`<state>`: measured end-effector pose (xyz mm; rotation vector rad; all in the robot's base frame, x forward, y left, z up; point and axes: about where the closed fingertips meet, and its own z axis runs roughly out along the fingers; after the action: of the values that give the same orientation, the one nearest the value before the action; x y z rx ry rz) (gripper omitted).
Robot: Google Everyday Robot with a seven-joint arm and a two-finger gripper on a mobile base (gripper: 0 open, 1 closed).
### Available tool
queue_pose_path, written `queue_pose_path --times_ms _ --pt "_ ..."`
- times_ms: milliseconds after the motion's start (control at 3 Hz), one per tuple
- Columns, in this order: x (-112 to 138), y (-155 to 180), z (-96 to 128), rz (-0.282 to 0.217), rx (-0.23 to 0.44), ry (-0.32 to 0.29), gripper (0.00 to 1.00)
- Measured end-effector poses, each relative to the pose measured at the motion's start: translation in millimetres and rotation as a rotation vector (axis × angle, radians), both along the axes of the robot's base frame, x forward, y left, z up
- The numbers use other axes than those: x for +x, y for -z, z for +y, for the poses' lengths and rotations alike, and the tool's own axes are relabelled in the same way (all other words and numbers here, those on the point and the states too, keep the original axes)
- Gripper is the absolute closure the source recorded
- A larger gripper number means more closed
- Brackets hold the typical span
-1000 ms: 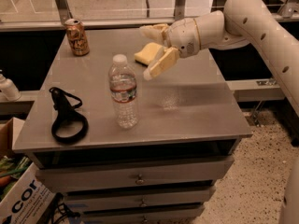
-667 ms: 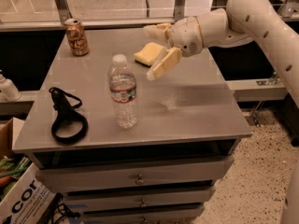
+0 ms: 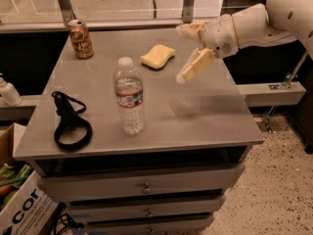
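Observation:
My gripper (image 3: 182,53) hangs above the right half of the grey table (image 3: 205,116), fingers spread wide and open with nothing between them. The nearest thing is a yellow sponge (image 3: 158,56), lying on the table just to the gripper's left and apart from it. A clear water bottle (image 3: 129,97) with a white cap stands upright near the table's middle. A brown drink can (image 3: 80,38) stands at the back left corner. A black strap loop (image 3: 71,121) lies at the front left.
The table tops a cabinet with drawers (image 3: 142,185). A cardboard box (image 3: 19,214) sits on the floor at the lower left. A white bottle (image 3: 8,92) stands on a ledge at the left. A metal rail and posts (image 3: 63,4) run behind the table.
The gripper has drawn back to the right, away from the sponge, which now lies fully in view. Bottle, can and strap have not moved.

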<state>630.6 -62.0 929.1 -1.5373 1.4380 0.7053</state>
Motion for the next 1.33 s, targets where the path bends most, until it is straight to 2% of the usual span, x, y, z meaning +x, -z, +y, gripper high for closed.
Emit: queue_pose_path --times_ms 333,1000,1333 --pt "-2.6 2.4 -31.2 -0.005 -0.055 0.051 0.0" --pt "5.3 7.9 -27.7 -0.011 -0.049 0.062 0.0" --pt "34.6 11.1 -28.2 -0.039 -0.051 0.128 0.0"
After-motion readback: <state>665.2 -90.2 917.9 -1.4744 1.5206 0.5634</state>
